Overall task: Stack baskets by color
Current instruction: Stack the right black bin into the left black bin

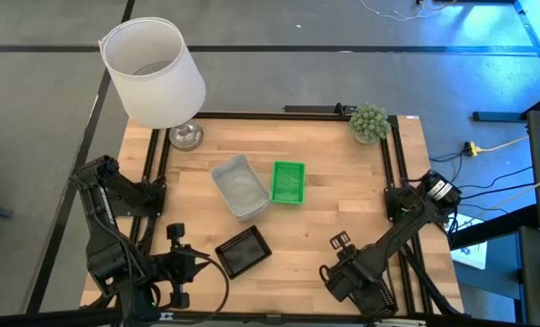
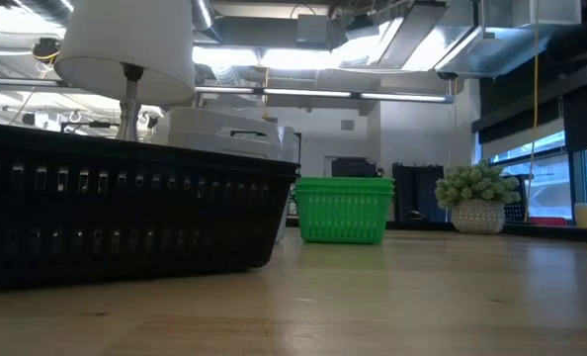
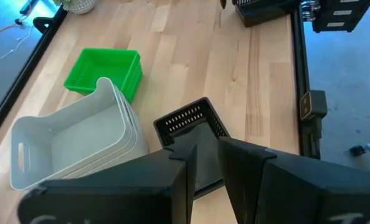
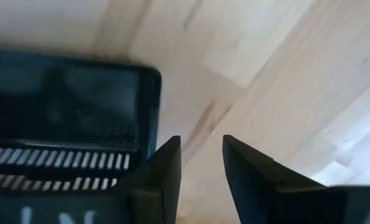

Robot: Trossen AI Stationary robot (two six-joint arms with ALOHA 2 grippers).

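The wooden counter (image 1: pixel 343 195) carries everything, and the biggest thing on it is the white lampshade (image 1: pixel 153 71) on its lamp at the far left corner, seen from above. Next in size come my two dark arms at the near edge: my left jaws (image 1: pixel 174 234) hang high on the left side, just beside the black baskets, and my right jaws (image 1: pixel 339 242) hang low on the right side over bare wood, well apart from every basket. In the left wrist view my left jaws (image 3: pixel 205 163) stand a little apart with nothing between them, the black stack showing through the gap. In the right wrist view my right jaws (image 4: pixel 200 163) also stand a little apart and empty above the boards. The grey-white baskets (image 1: pixel 240 186) sit nested in one stack near the middle of the counter, turned at an angle. The black baskets (image 1: pixel 243 252) lie nearer to me, toward the left, also at an angle. The green baskets (image 1: pixel 288 182) sit just beside the grey-white stack on its right, their corners nearly touching. The small green ball-shaped plant (image 1: pixel 369 123) stands at the far right corner.
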